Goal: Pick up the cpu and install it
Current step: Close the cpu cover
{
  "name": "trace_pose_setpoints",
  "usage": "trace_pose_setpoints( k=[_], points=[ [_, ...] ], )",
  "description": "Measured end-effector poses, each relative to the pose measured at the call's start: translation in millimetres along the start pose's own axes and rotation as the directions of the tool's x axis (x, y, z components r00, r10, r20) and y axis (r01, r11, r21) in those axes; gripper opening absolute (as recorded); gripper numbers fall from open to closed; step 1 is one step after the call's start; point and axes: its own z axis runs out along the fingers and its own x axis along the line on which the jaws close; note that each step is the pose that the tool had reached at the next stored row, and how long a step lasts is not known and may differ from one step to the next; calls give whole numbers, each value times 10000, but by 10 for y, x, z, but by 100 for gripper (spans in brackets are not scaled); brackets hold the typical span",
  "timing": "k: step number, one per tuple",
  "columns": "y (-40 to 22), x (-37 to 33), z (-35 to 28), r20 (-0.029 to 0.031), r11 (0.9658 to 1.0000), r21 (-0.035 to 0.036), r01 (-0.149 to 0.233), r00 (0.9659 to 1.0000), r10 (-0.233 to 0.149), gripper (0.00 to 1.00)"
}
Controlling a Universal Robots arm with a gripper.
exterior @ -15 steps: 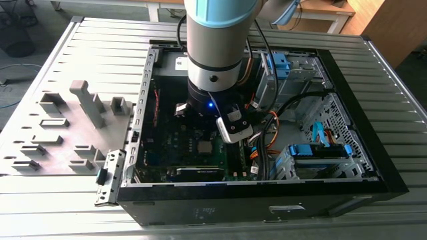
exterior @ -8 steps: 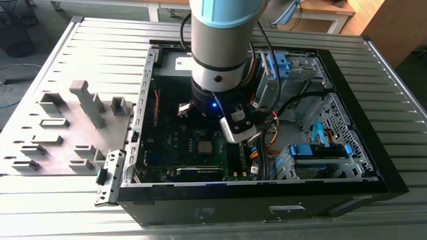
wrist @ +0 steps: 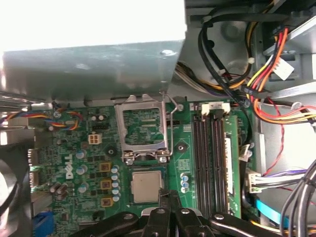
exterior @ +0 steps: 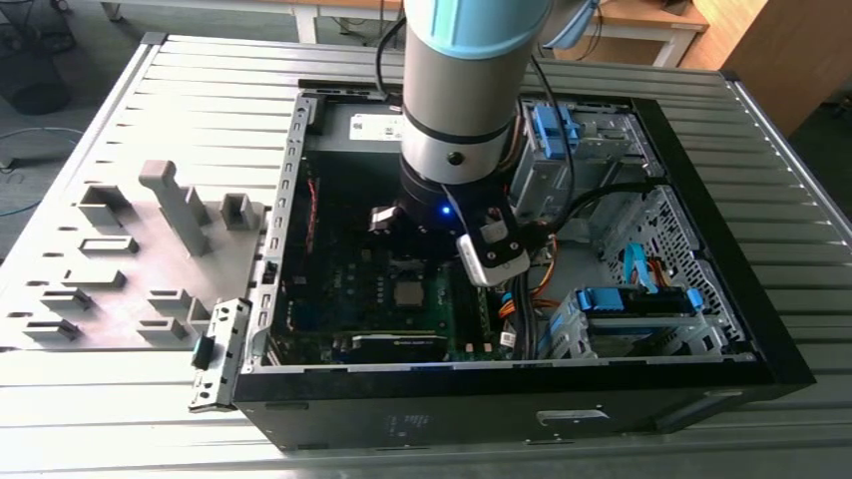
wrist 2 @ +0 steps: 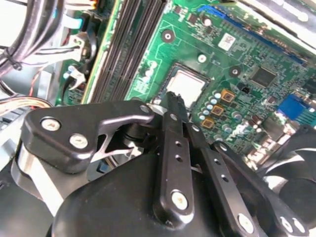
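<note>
Exterior view: the open computer case (exterior: 745, 329) lies on its side. The cpu (exterior: 406, 291) sits flat in the socket on the motherboard (exterior: 333, 284), at eight o'clock from the case's centre. The blue drive cage (exterior: 639, 299) is at three o'clock of the cpu.

First wrist view: the socket's load plate (wrist: 142, 129) stands raised.

Both wrist views: the gripper (wrist: 165, 193) (wrist 2: 174, 98) hangs just above the cpu's edge, fingers (wrist 2: 173, 133) narrow, pressed together, holding nothing.

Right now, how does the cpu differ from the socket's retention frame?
The cpu is a solid, plain silver-grey square; the retention frame is hollow, green motherboard showing through. The cpu lies flat in the socket; the retention frame is flipped open beside it. Both are metallic and roughly square.
</note>
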Motion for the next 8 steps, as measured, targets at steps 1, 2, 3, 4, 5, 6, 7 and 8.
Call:
trace_pose_setpoints(
  k=[1,2,3,4,5,6,7,8],
  points=[
    [0,-6,0,0,10000,0,0,10000,0,11],
    [1,-8,0,-1,10000,2,-1,10000,1,11],
    [1,-8,0,-1,10000,1,-2,10000,2,11],
    [1,-10,0,-1,10000,1,0,10000,0,11],
    [2,-11,0,0,10000,0,-1,10000,1,11],
    [3,-11,0,0,10000,0,-1,10000,1,11],
    [4,-12,0,0,10000,0,0,10000,0,11],
    [6,-12,0,0,10000,0,0,10000,0,11]
  ],
)
